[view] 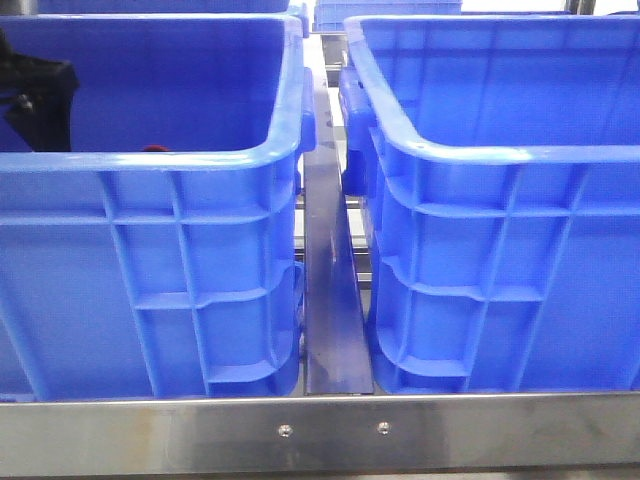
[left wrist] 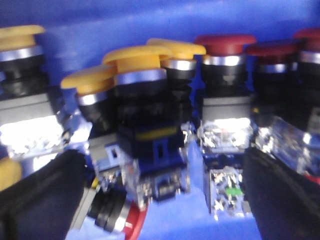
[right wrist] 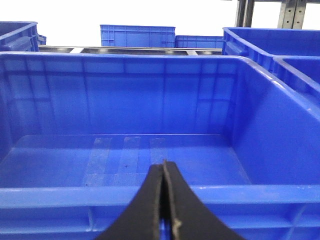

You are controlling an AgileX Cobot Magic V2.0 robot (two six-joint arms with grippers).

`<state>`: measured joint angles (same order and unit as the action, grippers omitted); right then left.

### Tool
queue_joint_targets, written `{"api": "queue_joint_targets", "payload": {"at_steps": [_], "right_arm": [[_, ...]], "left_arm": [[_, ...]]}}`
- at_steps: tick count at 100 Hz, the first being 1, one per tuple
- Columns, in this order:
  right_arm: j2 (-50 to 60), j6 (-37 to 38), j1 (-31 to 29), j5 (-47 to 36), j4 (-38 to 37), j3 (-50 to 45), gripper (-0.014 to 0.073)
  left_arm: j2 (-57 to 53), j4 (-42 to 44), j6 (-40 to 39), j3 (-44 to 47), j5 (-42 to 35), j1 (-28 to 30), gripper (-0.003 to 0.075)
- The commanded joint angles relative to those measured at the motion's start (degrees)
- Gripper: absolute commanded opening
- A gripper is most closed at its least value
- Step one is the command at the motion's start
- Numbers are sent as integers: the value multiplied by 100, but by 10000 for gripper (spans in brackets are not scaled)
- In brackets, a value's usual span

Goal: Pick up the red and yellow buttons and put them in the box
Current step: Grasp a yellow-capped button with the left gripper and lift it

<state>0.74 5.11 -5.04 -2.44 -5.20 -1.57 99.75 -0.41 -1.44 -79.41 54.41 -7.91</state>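
Several yellow-capped buttons point(left wrist: 137, 57) and dark red-capped buttons point(left wrist: 225, 44) stand crowded on the floor of the left blue crate point(view: 150, 160). One red button point(left wrist: 134, 225) lies on its side. My left gripper point(left wrist: 160, 200) is open low among them. Its black fingers point(left wrist: 35, 200) flank a yellow button's body and a red one's contact block without touching either. In the front view only the left arm point(view: 35, 90) shows, inside that crate. My right gripper point(right wrist: 163, 166) is shut and empty, hanging over the near rim of the empty box point(right wrist: 150, 150), which is the right crate point(view: 500, 150).
A metal rail point(view: 330, 290) runs between the two crates. A steel table edge point(view: 320, 435) crosses the front. More blue crates point(right wrist: 137, 35) stand on the rack behind. A bit of red point(view: 155, 149) peeks over the left crate's near rim.
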Motion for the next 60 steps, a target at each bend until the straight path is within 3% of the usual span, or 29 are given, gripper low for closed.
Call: {"api": "queue_joint_targets", "payload": {"at_steps": [1, 13, 47, 60], "right_arm": [[97, -43, 17, -405, 8, -30, -69], [97, -43, 17, -405, 8, -30, -69], [97, -43, 17, -405, 8, -30, -69], [97, -43, 17, -405, 8, -30, -69]], "left_arm": [[-123, -6, 1, -234, -82, -35, 566], [-70, -6, 1, -234, -82, -35, 524], [-49, 3, 1, -234, -115, -35, 200], [-49, 3, 1, -234, -174, -35, 146]]}}
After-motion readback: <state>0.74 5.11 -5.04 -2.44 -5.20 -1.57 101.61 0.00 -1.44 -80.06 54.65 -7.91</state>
